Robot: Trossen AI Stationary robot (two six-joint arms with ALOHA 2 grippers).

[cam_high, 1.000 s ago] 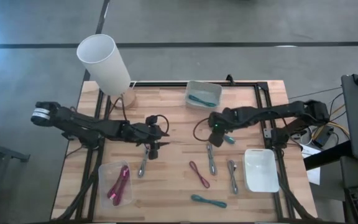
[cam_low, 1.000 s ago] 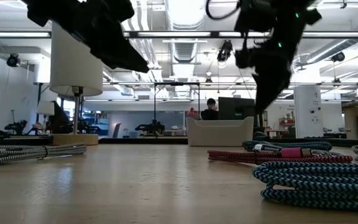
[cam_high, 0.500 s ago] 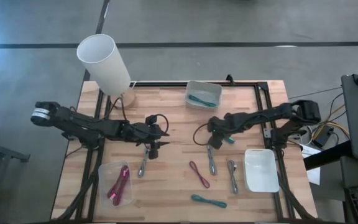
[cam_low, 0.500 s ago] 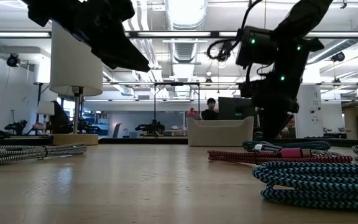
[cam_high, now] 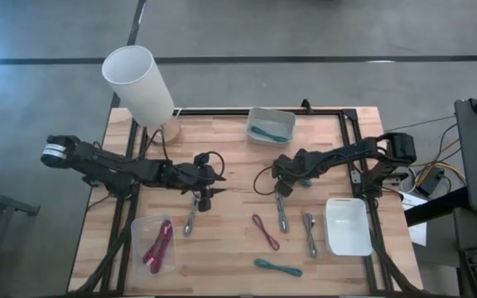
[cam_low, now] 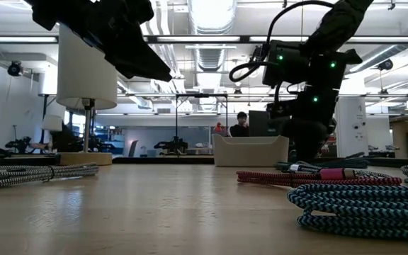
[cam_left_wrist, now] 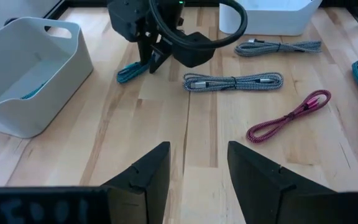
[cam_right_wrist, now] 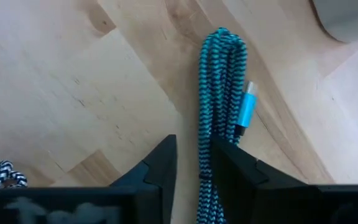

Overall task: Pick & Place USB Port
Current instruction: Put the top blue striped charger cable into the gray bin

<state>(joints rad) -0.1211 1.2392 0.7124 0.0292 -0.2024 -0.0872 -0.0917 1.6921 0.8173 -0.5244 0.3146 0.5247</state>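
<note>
A bundled teal cable [cam_right_wrist: 221,81] with a blue plug lies flat on the wood, also seen in the high view [cam_high: 304,185] and the left wrist view [cam_left_wrist: 129,71]. My right gripper [cam_right_wrist: 193,163] is low over one end of it, pointing down, fingers narrowly open. Bare wood shows between one finger and the cable, and the other finger [cam_right_wrist: 229,168] covers the cable's edge. My left gripper [cam_high: 205,197] waits open above the table's left middle, over a grey-white cable [cam_high: 190,219]. My right gripper comes at the teal cable's end [cam_right_wrist: 205,146] from above, with its fingers along the bundle. One finger overlaps the cable and hides where they meet, so I cannot tell whether it touches. The cable lies flat on the table.
A grey-white bin [cam_high: 286,122] at the far edge holds another teal cable. A white bin [cam_high: 348,225] sits near right, and a clear bin [cam_high: 143,228] with a pink cable near left. Grey [cam_high: 281,213], pink [cam_high: 265,232] and teal [cam_high: 277,267] cables lie mid-table. A lamp [cam_high: 139,83] stands far left.
My right gripper has come down from well above the table to the tabletop and shifted slightly toward the table's left, ending at the teal cable. The cable has stayed where it lay.
</note>
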